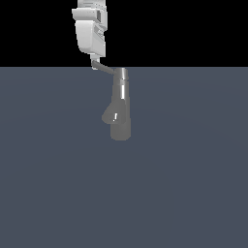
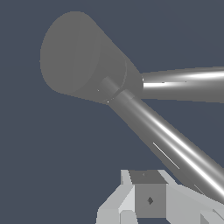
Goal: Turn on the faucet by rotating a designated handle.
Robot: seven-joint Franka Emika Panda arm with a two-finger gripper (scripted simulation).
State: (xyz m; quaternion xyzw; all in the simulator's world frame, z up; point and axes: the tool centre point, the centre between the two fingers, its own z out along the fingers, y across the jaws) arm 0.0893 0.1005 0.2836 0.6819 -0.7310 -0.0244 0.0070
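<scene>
The grey glossy faucet (image 1: 121, 104) stands upright in the middle of the exterior view, with its stubby spout (image 1: 108, 114) angled out toward that view's left. From its top, the thin handle (image 1: 106, 68) juts up and toward the exterior view's left. My white gripper (image 1: 96, 63) hangs from above with its fingertips at the handle's outer end, touching or nearly touching it. In the wrist view the handle (image 2: 166, 140) runs as a shiny bar from the faucet (image 2: 83, 57) to just beside my gripper (image 2: 148, 201). The fingers look shut, with nothing between them.
A flat dark blue-grey floor (image 1: 193, 184) spreads all around the faucet. Nothing else stands on it, and the background above it is black.
</scene>
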